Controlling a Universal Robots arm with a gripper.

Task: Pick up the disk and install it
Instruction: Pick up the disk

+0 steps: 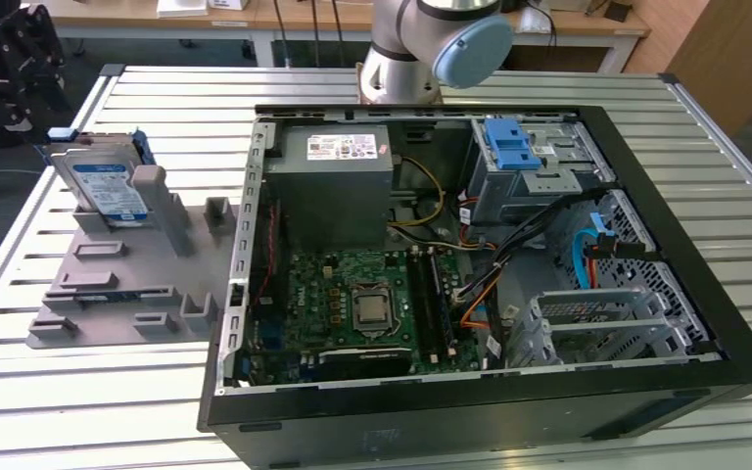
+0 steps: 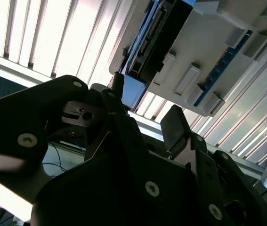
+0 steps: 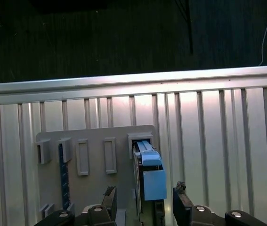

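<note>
First wrist view: the end effector (image 3: 145, 200) is spread wide and holds nothing. Its dark fingers (image 3: 181, 200) flank the blue-railed edge of the disk (image 3: 149, 176); whether they touch it cannot be told. The disk stands on edge in a grey holder (image 3: 95, 141) on the slatted desk (image 3: 208, 141). In the exterior view it stands at the desk's far left, beside the open computer case (image 1: 507, 397). Its blue-and-white label (image 1: 106, 186) faces near, the print too small to read. The arm (image 1: 409, 44) rises at the far edge.
</note>
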